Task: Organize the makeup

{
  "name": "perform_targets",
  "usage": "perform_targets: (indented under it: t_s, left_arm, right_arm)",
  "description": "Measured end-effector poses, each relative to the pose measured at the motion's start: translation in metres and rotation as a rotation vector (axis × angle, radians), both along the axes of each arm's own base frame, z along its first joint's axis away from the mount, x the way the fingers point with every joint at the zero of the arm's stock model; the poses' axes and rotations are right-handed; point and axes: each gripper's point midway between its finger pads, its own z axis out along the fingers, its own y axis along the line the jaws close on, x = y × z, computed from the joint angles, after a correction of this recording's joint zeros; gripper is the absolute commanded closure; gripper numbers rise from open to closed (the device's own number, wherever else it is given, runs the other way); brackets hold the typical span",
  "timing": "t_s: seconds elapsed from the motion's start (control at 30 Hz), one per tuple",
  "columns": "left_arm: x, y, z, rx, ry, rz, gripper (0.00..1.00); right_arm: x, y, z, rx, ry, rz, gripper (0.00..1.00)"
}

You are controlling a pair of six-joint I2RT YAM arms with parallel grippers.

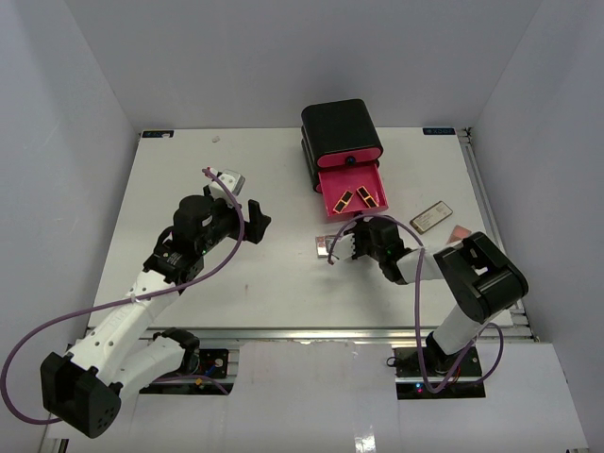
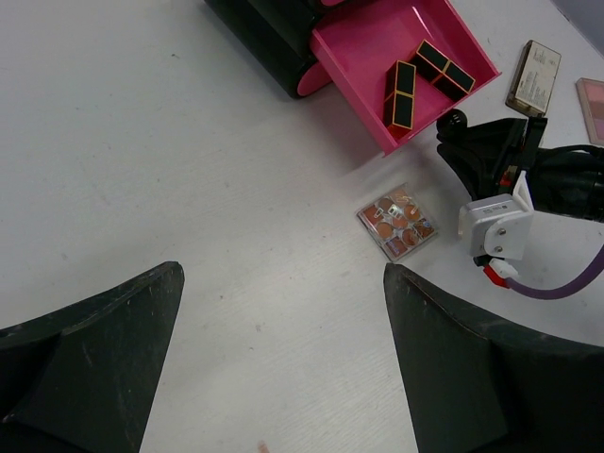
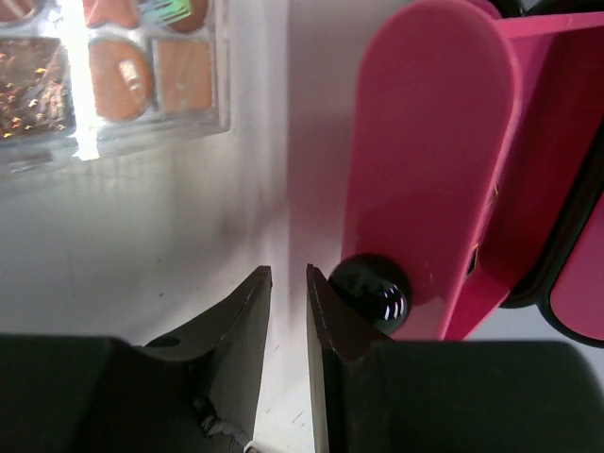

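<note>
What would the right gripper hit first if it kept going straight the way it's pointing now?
Probably bare table first; the right gripper aims between the palette and the pink drawer front, whose black knob sits just beside it.

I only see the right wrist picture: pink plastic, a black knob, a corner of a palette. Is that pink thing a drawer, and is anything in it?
Observer: Yes, an open drawer. Two lipstick tubes lie inside it.
Operator: Is any makeup still out besides the palette?
Observer: A tan compact and a pink compact lie on the table, right of the drawer in the top view.
Operator: What about the other arm?
Observer: The left gripper hangs open over bare table, holding nothing.
</note>
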Motion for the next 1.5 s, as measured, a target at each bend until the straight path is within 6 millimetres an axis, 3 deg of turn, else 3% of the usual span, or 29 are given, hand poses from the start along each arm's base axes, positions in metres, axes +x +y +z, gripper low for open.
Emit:
perform_targets:
  t_s: [0.3,0.9,1.07,1.3,1.5]
  left_arm:
    - [0.001,0.001,0.0,0.002,-0.001,0.007,0.02]
    - [0.003,0.005,0.0,0.006,-0.004,0.02,0.02]
    - [0.004,0.006,-0.001,0.008,-0.001,0.023,0.02]
    - [0.005,0.007,-0.002,0.011,0.0,0.028,0.02]
    - [0.006,0.007,-0.002,0.011,0.0,0.029,0.02]
  right_arm:
    - [0.034,0.016,0.041,0.041,-0.088,-0.018,0.72]
    - [0.11,0.04,0.045,0.122,-0.028,-0.138,0.63]
    - [0.124,0.039,0.035,0.146,0.075,-0.157,0.62]
    - [0.118,0.045,0.028,0.197,0.207,-0.113,0.62]
    - [0.087,0.052,0.024,0.238,0.339,-0.046,0.6]
